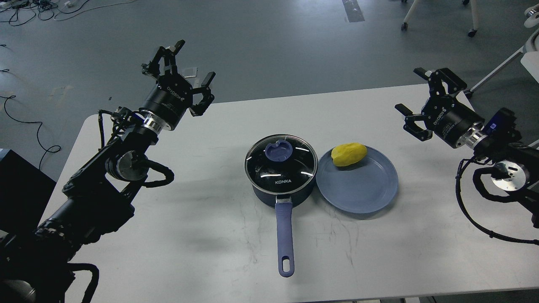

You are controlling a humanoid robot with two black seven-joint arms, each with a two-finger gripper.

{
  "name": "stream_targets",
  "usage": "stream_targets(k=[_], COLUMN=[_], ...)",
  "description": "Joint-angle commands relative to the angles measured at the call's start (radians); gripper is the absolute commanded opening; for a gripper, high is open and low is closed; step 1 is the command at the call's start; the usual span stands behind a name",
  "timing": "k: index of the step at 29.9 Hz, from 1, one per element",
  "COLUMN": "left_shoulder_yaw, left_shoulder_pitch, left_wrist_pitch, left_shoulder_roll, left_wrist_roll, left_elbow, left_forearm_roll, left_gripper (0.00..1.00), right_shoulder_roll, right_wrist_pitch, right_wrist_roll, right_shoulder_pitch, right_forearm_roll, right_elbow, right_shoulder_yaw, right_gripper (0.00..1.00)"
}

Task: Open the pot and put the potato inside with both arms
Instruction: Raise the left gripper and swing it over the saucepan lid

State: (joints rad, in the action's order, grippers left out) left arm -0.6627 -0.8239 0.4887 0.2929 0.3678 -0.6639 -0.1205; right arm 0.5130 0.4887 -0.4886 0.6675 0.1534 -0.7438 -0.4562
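Observation:
A dark blue pot (281, 171) stands mid-table with a long blue handle (285, 235) pointing toward me. Its glass lid (281, 162) is on, with a blue knob (278, 150) on top. A yellow potato (348, 154) lies on the far edge of a blue plate (362, 185) just right of the pot. My left gripper (185, 67) is open and empty, raised over the table's far left edge, well left of the pot. My right gripper (414, 94) is open and empty, raised at the far right, right of the plate.
The white table (202, 235) has scuffed marks near the front. Beyond its far edge is grey floor with cables (25, 122) at the left and chair legs (471, 25) at the upper right. A black box (19, 193) stands left of the table.

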Motion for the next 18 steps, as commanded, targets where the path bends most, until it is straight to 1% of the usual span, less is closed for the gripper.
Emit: stream_targets(k=[1, 7, 9, 12, 14, 16, 17, 18], left_shoulder_yaw=[0.002, 0.006, 0.006, 0.005, 0.003, 0.003, 0.003, 0.003], left_shoulder_pitch=[-0.008, -0.008, -0.011, -0.026, -0.031, -0.032, -0.037, -0.041], left_wrist_pitch=[0.000, 0.000, 0.000, 0.000, 0.000, 0.000, 0.000, 0.000], left_shoulder_roll=[0.025, 0.094, 0.097, 0.106, 0.135, 0.150, 0.160, 0.163], left_wrist_roll=[0.002, 0.011, 0.037, 0.048, 0.046, 0.046, 0.040, 0.036], left_elbow=[-0.011, -0.104, -0.129, -0.193, -0.313, -0.385, -0.452, -0.482], left_forearm_roll=[-0.002, -0.016, -0.033, -0.145, -0.279, -0.344, -0.419, -0.465], left_gripper=[0.98, 0.98, 0.98, 0.98, 0.98, 0.98, 0.98, 0.98], right_shoulder_roll=[0.001, -0.001, -0.001, -0.001, -0.002, -0.002, -0.001, -0.001], right_wrist_pitch=[0.000, 0.000, 0.000, 0.000, 0.000, 0.000, 0.000, 0.000], right_wrist_roll=[0.000, 0.000, 0.000, 0.000, 0.000, 0.000, 0.000, 0.000], right_shoulder_pitch=[0.000, 0.000, -0.002, -0.002, -0.002, -0.002, -0.002, -0.002], right_forearm_roll=[0.002, 0.006, 0.006, 0.006, 0.008, 0.008, 0.008, 0.008], right_elbow=[0.000, 0.000, 0.001, 0.003, 0.001, 0.001, 0.001, 0.001], right_shoulder_yaw=[0.001, 0.001, 0.001, 0.002, 0.002, 0.002, 0.002, 0.002], right_gripper=[1.00, 1.00, 1.00, 1.00, 1.00, 1.00, 1.00, 1.00])
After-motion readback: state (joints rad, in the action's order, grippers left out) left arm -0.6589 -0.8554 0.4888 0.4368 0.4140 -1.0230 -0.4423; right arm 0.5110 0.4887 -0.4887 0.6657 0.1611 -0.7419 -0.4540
